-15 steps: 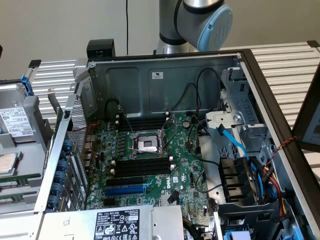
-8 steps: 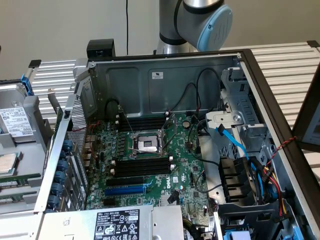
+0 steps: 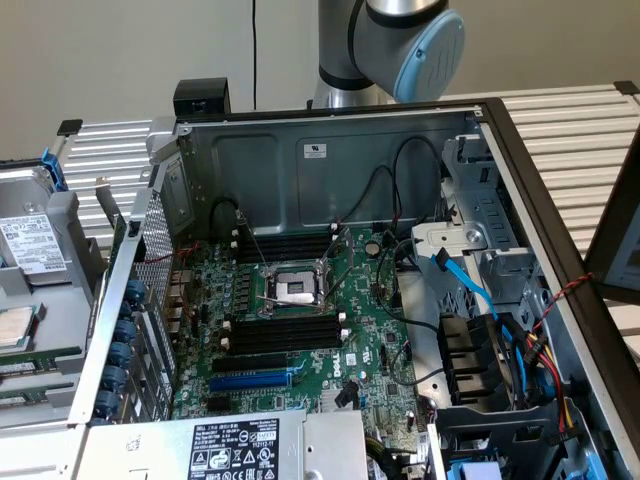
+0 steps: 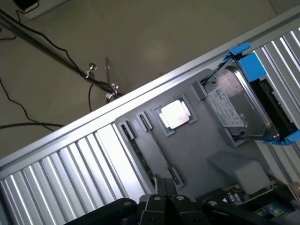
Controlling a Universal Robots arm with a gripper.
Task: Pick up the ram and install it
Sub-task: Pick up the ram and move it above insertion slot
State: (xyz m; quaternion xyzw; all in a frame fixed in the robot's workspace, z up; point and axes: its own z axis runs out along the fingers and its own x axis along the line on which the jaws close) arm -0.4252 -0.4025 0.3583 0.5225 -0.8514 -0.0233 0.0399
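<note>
My gripper (image 4: pixel 165 186) is closed, fingers together on nothing. Just beside its tips I see the ram (image 4: pixel 137 152), a long, thin dark-green stick. It stands on its edge in holders of a gray tray (image 4: pixel 201 140), alongside a processor (image 4: pixel 175 114) and a hard drive (image 4: pixel 236 105).

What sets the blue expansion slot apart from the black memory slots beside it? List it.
Colour: the expansion slot is blue, the memory slots black. Count: one expansion slot, several memory slots side by side. Ends: memory slots carry white clips; the expansion slot shows none. Both are long, narrow, parallel.
</note>
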